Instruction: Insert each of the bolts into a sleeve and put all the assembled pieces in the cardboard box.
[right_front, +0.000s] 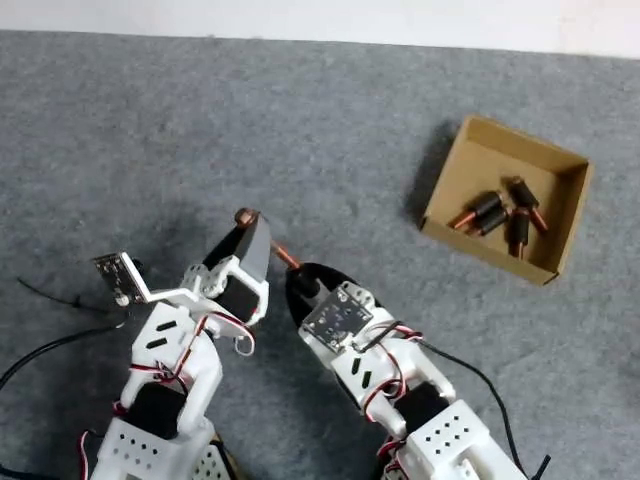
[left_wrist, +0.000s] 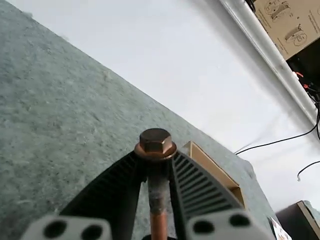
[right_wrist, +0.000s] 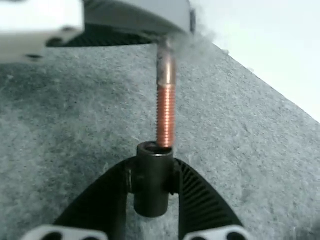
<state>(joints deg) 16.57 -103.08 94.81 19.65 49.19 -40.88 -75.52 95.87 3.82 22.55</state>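
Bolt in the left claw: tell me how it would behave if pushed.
The bolt looks like rigid metal, so likely stiff and heavy for its size. Its round shank would probably roll, curving around the wider hex head. Threads should aid grip.

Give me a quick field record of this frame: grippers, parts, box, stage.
left gripper: shut on bolt, gripping the shank just below the hex head
right gripper: shut on sleeve, open end facing the bolt
alignment: threaded tip at the sleeve mouth, apparently just entering
cardboard box: apart from both grippers, holds about four assembled pieces
surface: grey felt mat
stage: bolt barely in sleeve; this piece not yet boxed
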